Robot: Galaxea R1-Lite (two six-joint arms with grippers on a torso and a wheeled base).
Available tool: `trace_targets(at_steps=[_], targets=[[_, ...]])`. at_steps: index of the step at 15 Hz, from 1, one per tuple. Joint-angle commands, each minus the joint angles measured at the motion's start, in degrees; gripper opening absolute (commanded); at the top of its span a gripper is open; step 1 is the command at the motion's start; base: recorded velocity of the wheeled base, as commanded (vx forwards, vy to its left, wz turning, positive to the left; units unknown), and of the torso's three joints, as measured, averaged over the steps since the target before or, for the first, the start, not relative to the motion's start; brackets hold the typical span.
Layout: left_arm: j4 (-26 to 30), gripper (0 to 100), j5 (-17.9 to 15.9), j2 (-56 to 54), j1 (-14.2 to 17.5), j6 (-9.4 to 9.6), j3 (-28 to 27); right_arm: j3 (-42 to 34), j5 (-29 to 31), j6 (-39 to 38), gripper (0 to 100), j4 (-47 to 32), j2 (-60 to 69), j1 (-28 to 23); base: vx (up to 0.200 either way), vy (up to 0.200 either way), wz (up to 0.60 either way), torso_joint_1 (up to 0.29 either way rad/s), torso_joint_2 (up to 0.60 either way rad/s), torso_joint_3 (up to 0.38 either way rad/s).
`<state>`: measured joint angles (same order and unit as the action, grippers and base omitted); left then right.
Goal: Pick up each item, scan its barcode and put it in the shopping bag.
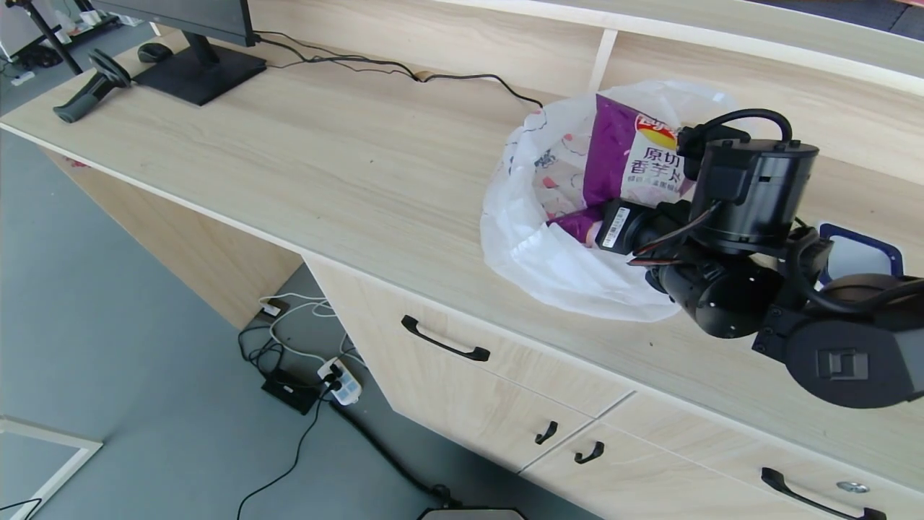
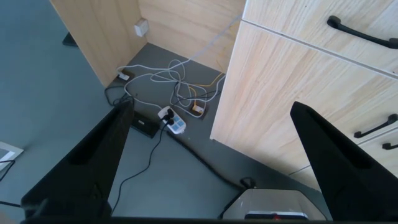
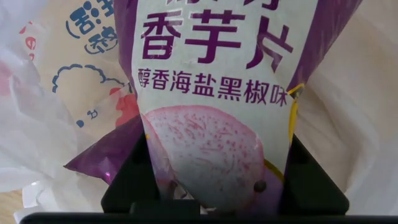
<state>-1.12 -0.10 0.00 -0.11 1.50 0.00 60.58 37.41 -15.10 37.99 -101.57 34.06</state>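
Shopping bag (image 1: 538,253): translucent white film, printed with small pink and blue cartoon motifs. Crisp packet (image 1: 613,155) at the bag's mouth — deep purple body, white front panel with purple lettering, a yellow accent, and a pale lilac speckled slice pictured on the panel. Right end effector (image 3: 217,186), at the packet: matt black. Left end effector (image 2: 214,168): black likewise. Surface (image 1: 325,166) beneath the bag — pale wood with fine straight grain. Drawer handles (image 1: 445,339) below the bag: black. Floor (image 1: 108,325): grey-blue. Handheld scanner (image 1: 90,87), far left of the bag: dark grey.
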Motion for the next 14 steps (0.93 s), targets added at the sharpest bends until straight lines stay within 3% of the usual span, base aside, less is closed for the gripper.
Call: trace_targets(at_steps=[1,5,6,14], targets=[[-0.02,100,0.01,0.09,0.02,-0.01,0.0,1.12,0.12,-0.1,0,-0.02,-2.05,0.04,0.0,0.0,0.0,0.0,0.0,0.0],[-0.02,100,0.01,0.09,0.02,-0.01,0.0,2.97,0.03,-0.19,0,0.16,-2.93,0.74,0.0,0.0,0.0,0.0,0.0,0.0],[-0.02,100,0.01,0.09,0.02,-0.01,0.0,2.97,0.03,-0.28,100,0.25,-2.93,0.74,0.0,0.0,0.0,0.0,0.0,0.0],[-0.02,100,0.01,0.09,0.02,-0.01,0.0,8.86,1.26,2.36,100,1.48,2.17,0.92,0.0,0.0,0.0,0.0,0.0,0.0]])
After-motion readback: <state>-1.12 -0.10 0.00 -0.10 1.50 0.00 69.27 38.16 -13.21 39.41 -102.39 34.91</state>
